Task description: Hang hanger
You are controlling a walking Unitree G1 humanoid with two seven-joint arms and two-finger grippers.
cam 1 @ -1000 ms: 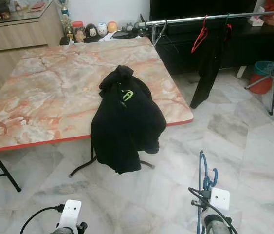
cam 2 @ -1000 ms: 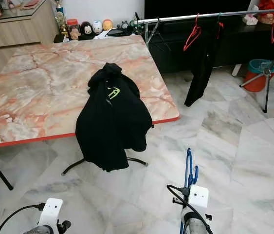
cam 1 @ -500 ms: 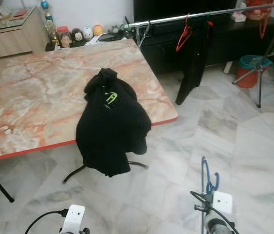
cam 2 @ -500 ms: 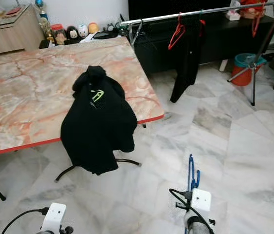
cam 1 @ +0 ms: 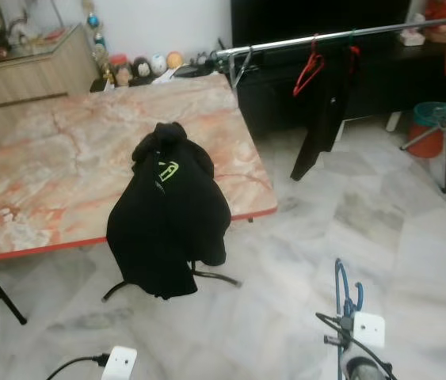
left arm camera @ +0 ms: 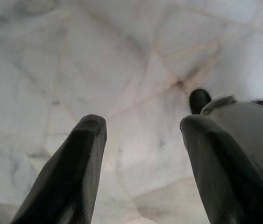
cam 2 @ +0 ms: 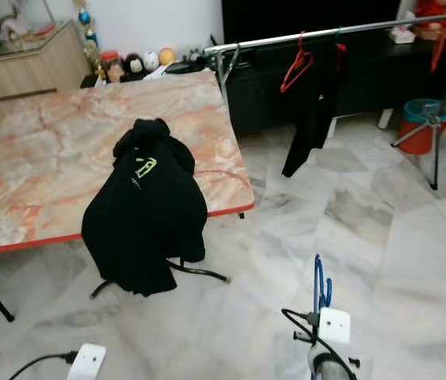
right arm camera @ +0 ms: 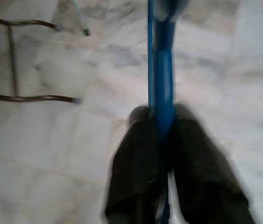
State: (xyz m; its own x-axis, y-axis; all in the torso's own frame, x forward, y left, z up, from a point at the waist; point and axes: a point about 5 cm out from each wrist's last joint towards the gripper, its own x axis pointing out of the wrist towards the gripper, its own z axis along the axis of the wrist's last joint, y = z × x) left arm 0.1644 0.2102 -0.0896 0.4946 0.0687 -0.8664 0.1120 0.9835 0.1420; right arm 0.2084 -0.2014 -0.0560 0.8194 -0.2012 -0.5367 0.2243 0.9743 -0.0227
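Gripping thin blue hanger (right arm camera: 161, 60) — right claw (right arm camera: 158, 119)

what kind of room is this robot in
Most likely a home living room used for drying laundry: a marble-patterned folding table with a black hoodie draped over its edge, a clothes rail holding a red hanger, and figurines by the wall.
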